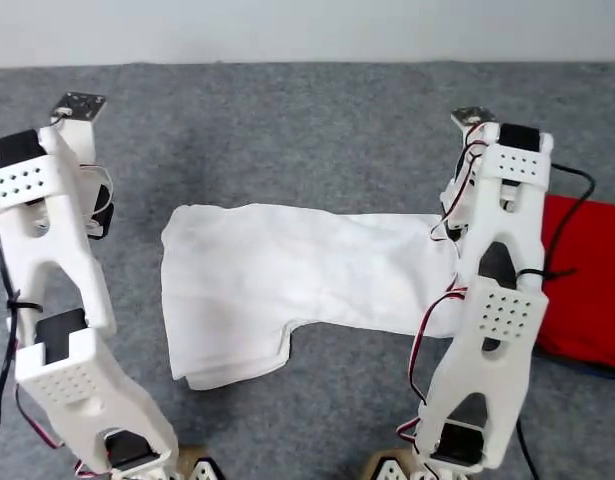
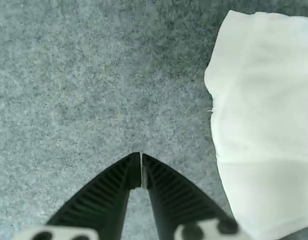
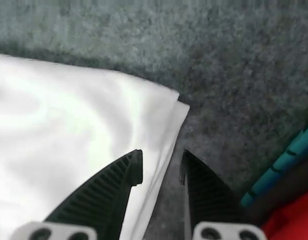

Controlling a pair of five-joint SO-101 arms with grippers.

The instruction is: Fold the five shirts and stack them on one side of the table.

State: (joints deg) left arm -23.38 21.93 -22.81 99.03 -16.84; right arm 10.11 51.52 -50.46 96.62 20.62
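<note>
Where grey felt covers your table, white cloth shirt lies mid-table, red folded cloth beside it; left gripper pinched together over bare felt, your right gripper parted over the shirt's edge

Right hand poised over folded corner of white shirt, fingers parted. One black finger above shirt, other above grey bench just past shirt edge. Teal strip and red cloth near frame corner.
</note>
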